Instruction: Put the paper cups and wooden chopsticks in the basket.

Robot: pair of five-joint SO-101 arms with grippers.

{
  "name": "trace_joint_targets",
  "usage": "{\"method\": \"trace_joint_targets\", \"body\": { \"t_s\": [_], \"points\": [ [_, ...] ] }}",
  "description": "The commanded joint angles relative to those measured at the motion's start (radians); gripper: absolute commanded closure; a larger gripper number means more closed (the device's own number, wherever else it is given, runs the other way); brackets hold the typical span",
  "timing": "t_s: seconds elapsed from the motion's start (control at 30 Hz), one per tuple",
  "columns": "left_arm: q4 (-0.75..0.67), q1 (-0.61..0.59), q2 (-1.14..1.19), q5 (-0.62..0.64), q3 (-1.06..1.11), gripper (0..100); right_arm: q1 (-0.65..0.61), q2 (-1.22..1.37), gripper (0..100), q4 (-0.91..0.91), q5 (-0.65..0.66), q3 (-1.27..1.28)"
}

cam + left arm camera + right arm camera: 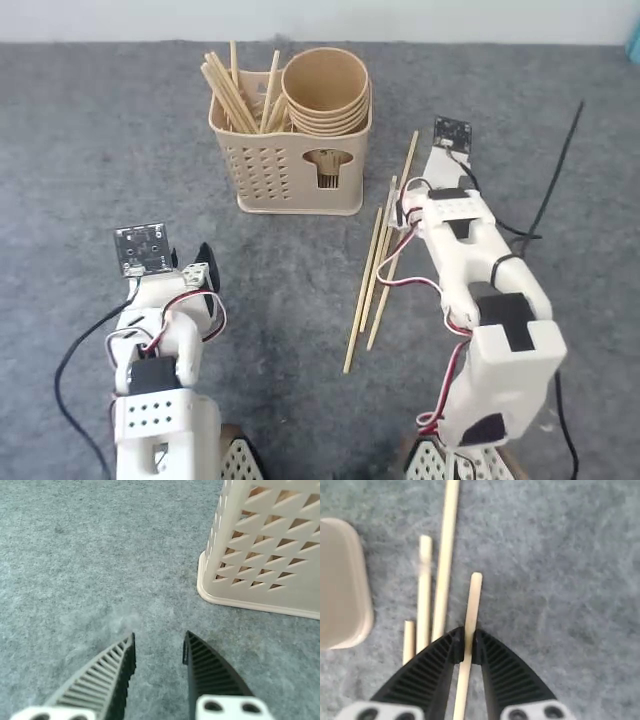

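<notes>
A beige basket (290,185) stands at the back centre and holds a stack of paper cups (325,85) and several wooden chopsticks (235,90). More chopsticks (370,280) lie loose on the grey carpet to its right. My right gripper (466,640) is down among them, shut on one chopstick (472,600) near its end. Three others (445,555) lie right beside the held one. My left gripper (157,647) is open over bare carpet, short of the basket's (260,555) front left corner, with nothing between its fingers.
The basket's rounded corner (342,585) is close beside the right gripper. The right arm (480,290) stretches along the right side with cables trailing off it. Open carpet lies left of the basket and between the two arms.
</notes>
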Motion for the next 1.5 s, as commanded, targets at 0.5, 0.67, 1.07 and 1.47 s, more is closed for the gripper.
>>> {"method": "trace_joint_targets", "body": {
  "t_s": [0.5,0.67,1.07,1.47],
  "points": [
    [0.002,-0.003,-0.011,0.000,-0.024,85,0.015,-0.628,99.2,0.110,-0.008,0.390],
    [0.069,0.000,-0.009,0.002,-0.056,85,0.021,-0.769,99.2,0.056,-0.006,0.566],
    [0.262,0.160,-0.008,0.009,-0.145,77,0.079,-0.854,99.2,-0.326,-0.006,0.847],
    [0.285,0.379,0.087,0.009,-0.255,78,0.087,-0.881,99.2,-0.300,-0.008,0.855]
  ]
}}
